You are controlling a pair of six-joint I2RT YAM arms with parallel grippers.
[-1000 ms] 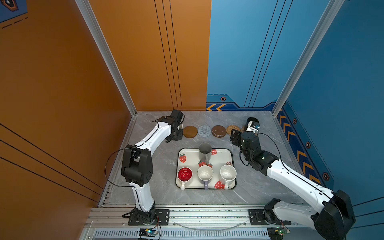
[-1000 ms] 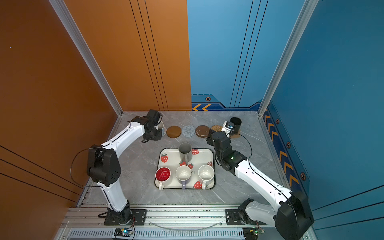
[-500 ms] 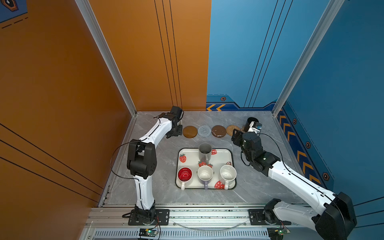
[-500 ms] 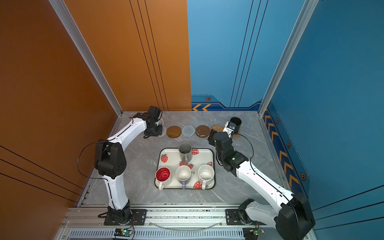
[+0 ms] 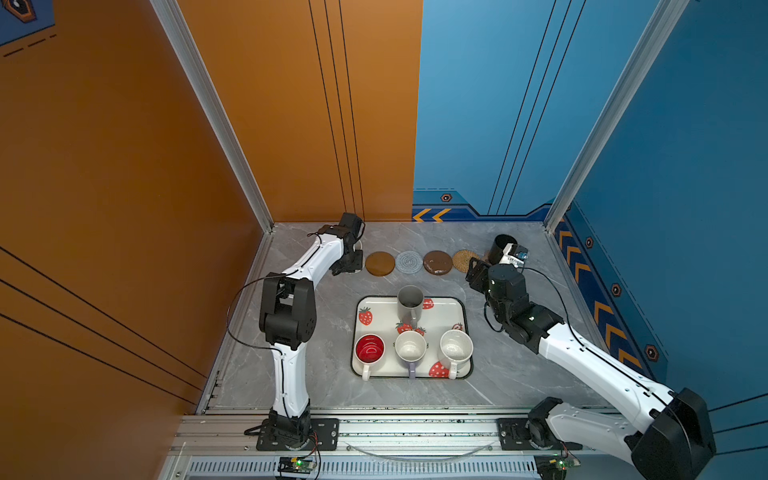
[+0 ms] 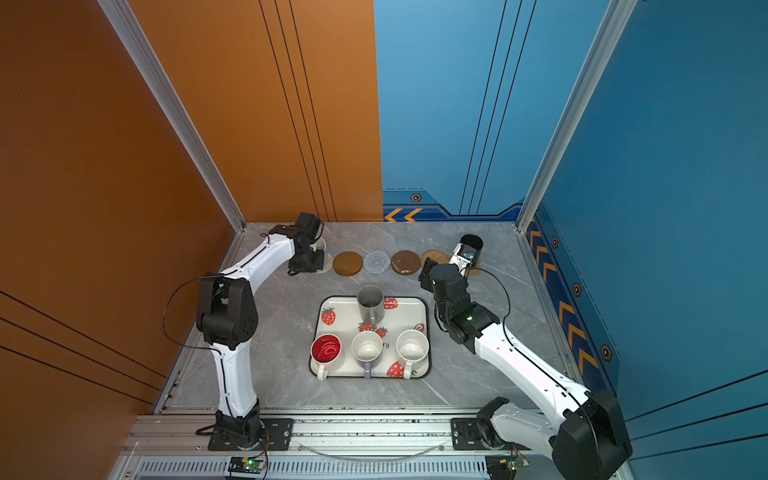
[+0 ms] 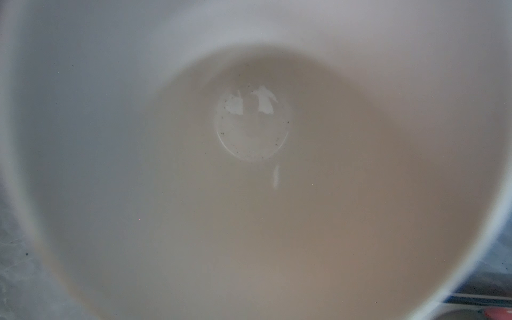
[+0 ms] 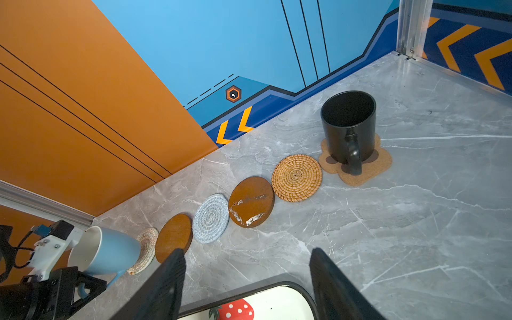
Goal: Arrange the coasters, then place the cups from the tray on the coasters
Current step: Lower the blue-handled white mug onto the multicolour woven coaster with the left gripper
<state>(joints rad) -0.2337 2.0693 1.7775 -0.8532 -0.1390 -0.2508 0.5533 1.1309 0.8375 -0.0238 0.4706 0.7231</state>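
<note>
Along the back runs a row of coasters: beige woven (image 8: 146,248), brown disc (image 5: 380,263), grey woven (image 5: 410,262), brown disc (image 5: 437,262), rattan (image 5: 465,260) and paw shape (image 8: 357,171). The black cup (image 8: 347,124) stands on the paw coaster. My left gripper (image 5: 351,266) is shut on the handle of the light blue cup (image 8: 108,252), which tilts over the beige coaster; its pale inside (image 7: 249,166) fills the left wrist view. My right gripper (image 8: 246,253) hangs open and empty above the tray's (image 5: 446,309) far right corner.
On the tray stand the grey cup (image 5: 410,303) at the back and, in front, the red-inside cup (image 5: 369,349), lavender cup (image 5: 410,347) and speckled cup (image 5: 456,345). Orange and blue walls close in the back and sides.
The left arm's elbow has swung right and toward the back, while its gripper stays at the beige coaster with the blue cup. The right arm has shifted slightly to the right.
</note>
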